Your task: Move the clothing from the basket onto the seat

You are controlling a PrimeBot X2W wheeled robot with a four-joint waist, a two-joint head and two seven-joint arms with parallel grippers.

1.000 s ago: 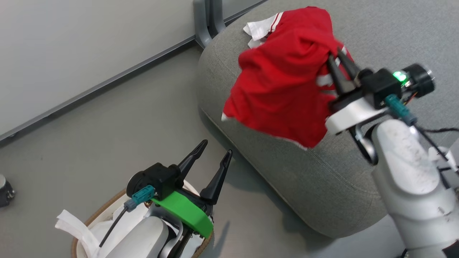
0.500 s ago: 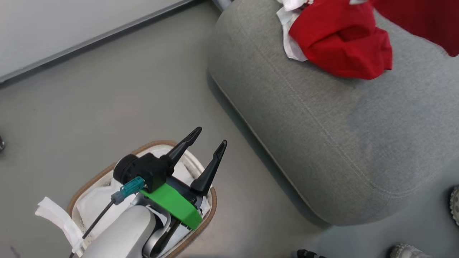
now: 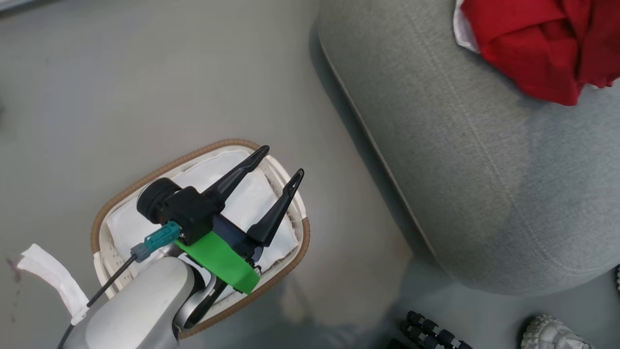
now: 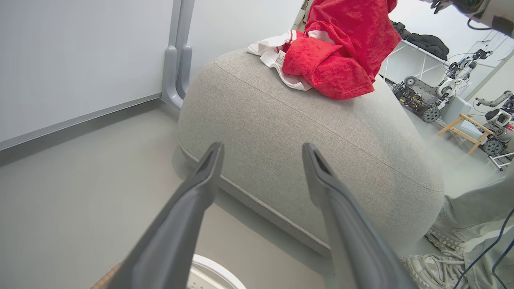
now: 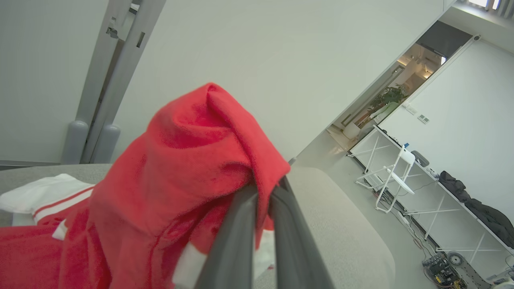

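Bright red clothing (image 3: 533, 43) with white trim lies bunched on the grey seat (image 3: 460, 145) at the upper right of the head view. From the right wrist, my right gripper (image 5: 267, 186) is shut on a fold of red clothing (image 5: 180, 168), lifted above the seat (image 5: 337, 216); more red and white fabric lies below. My left gripper (image 3: 282, 161) stands open above the basket (image 3: 193, 155), which still holds white clothing. From the left wrist, the open left gripper (image 4: 263, 150) points at the seat (image 4: 301, 132) and the clothing (image 4: 337, 52).
A white tag hangs off the left arm's cable. A person's shoe (image 4: 433, 273) and trouser leg (image 4: 474, 212) are by the seat's near corner. A grey post (image 4: 176, 72) stands against the wall behind the seat. Other robots and a wooden stool (image 4: 466, 128) stand beyond.
The head camera has tilted down, so basket and seat shifted up the picture. The right gripper has left the head view, but part of its hanging red garment still shows. My left gripper stays open over the basket.
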